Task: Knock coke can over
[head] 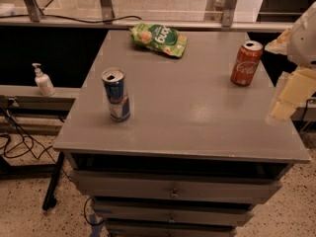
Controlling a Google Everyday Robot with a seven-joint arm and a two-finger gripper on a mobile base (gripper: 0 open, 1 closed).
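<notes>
The coke can (246,63), red with white script and a silver top, stands upright near the right back of the grey table top (192,117). My gripper (291,95) hangs at the right edge of the view, over the table's right edge, to the right of and nearer than the can, apart from it. Only two pale fingers and part of the white arm show.
A taller blue-and-silver can (116,95) stands upright at the table's left. A green snack bag (159,39) lies at the back middle. A white pump bottle (43,80) stands on a lower ledge at the left. Drawers sit under the table top. Cables lie on the floor at the left.
</notes>
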